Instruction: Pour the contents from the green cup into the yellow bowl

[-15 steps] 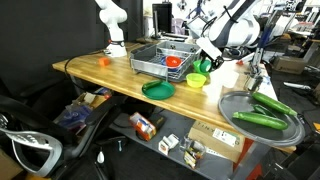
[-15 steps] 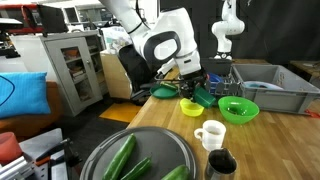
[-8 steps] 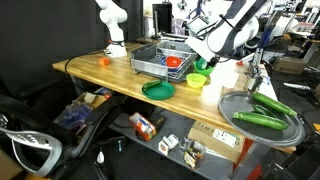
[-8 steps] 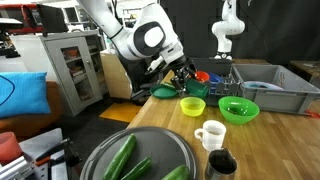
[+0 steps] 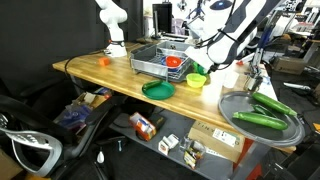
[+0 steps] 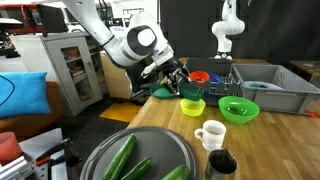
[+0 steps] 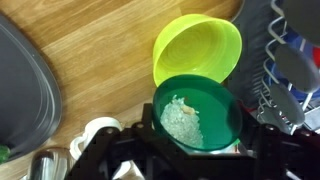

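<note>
The green cup (image 7: pixel 195 120) is clamped between my gripper's (image 7: pixel 197 142) dark fingers (image 7: pixel 262 140), lifted off the table. I look down into it in the wrist view: whitish crumbs lie inside. Just beyond it sits the yellow bowl (image 7: pixel 200 45), with nothing inside, its near rim under the cup's edge. In an exterior view the cup (image 6: pixel 189 92) hangs just above the yellow bowl (image 6: pixel 192 105), with the gripper (image 6: pixel 181 82) above it. From the opposite side the arm partly hides the cup, and the yellow bowl (image 5: pixel 197 81) shows below the gripper (image 5: pixel 205 66).
A lime-green bowl (image 6: pixel 238 110) and a grey dish rack (image 6: pixel 268 92) with a red bowl (image 6: pixel 199 77) stand close by. A flat green plate (image 5: pixel 158 89) lies beside the yellow bowl. A white mug (image 6: pixel 210 133) and a round grey tray (image 6: pixel 178 142) of cucumbers (image 5: pixel 260 120) sit further along.
The arm has swung and turned its wrist, carrying the green cup a short way along the table until it hangs over the yellow bowl. The grip has stayed the same.
</note>
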